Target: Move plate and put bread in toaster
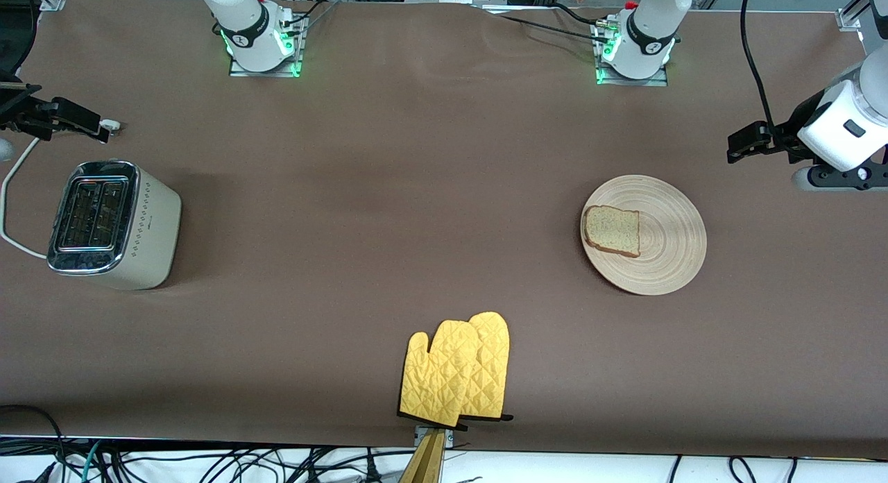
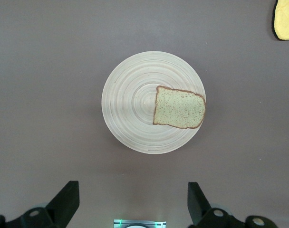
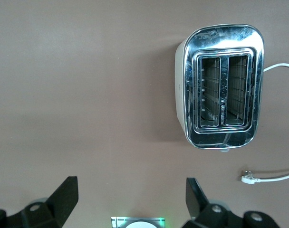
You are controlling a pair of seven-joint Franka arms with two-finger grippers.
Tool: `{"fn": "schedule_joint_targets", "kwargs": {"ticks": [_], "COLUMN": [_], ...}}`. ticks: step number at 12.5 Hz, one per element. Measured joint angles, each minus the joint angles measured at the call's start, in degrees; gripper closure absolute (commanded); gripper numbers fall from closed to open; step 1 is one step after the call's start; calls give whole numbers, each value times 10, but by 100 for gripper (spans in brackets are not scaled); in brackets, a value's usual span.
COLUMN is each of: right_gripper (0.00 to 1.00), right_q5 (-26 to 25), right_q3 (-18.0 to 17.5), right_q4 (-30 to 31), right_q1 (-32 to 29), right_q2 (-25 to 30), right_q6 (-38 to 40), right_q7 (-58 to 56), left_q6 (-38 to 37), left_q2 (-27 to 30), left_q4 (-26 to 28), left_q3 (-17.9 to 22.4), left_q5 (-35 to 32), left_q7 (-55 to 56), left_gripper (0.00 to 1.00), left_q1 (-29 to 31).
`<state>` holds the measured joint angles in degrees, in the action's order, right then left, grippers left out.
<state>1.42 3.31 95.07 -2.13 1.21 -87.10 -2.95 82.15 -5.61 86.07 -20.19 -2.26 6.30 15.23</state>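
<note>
The pale wooden plate [image 1: 669,240] lies toward the left arm's end of the table, with the bread [image 1: 612,231] flat on its side that faces the toaster. The left wrist view shows the plate [image 2: 130,109] and the bread [image 2: 179,108] from above. The cream toaster [image 1: 114,223] stands at the right arm's end with both slots empty; it also shows in the right wrist view [image 3: 224,92]. My left gripper [image 1: 746,143] hangs open and empty over the table beside the plate, and shows open in its wrist view [image 2: 133,199]. My right gripper [image 1: 55,119] hangs open and empty over the table by the toaster, and shows open in its wrist view [image 3: 132,197].
A pair of yellow oven mitts [image 1: 458,372] lies at the table's edge nearest the front camera, midway along it; one corner shows in the left wrist view [image 2: 285,19]. The toaster's white cord [image 1: 10,191] runs to an unplugged plug [image 3: 249,179] on the table.
</note>
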Motion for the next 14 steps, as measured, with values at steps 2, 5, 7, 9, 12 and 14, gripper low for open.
{"fn": "schedule_joint_targets", "kwargs": {"ticks": [2, 5, 7, 9, 12, 14], "right_gripper": [0, 0, 0, 0, 0, 0], "right_q5": [0, 0, 0, 0, 0, 0], "right_q3": [0, 0, 0, 0, 0, 0], "right_q4": [0, 0, 0, 0, 0, 0], "right_q1": [0, 0, 0, 0, 0, 0], "right_q2": [0, 0, 0, 0, 0, 0], "right_q6": [0, 0, 0, 0, 0, 0], "right_q7": [0, 0, 0, 0, 0, 0], "left_q6": [0, 0, 0, 1, 5, 7], "left_q2": [0, 0, 0, 0, 0, 0], "left_q4": [0, 0, 0, 0, -6, -6], "left_q3": [0, 1, 3, 4, 5, 6], "left_q5": [0, 0, 0, 0, 0, 0], "left_q7": [0, 0, 0, -1, -8, -10], "left_gripper": [0, 0, 0, 0, 0, 0], "left_q1": [0, 0, 1, 5, 13, 14]}}
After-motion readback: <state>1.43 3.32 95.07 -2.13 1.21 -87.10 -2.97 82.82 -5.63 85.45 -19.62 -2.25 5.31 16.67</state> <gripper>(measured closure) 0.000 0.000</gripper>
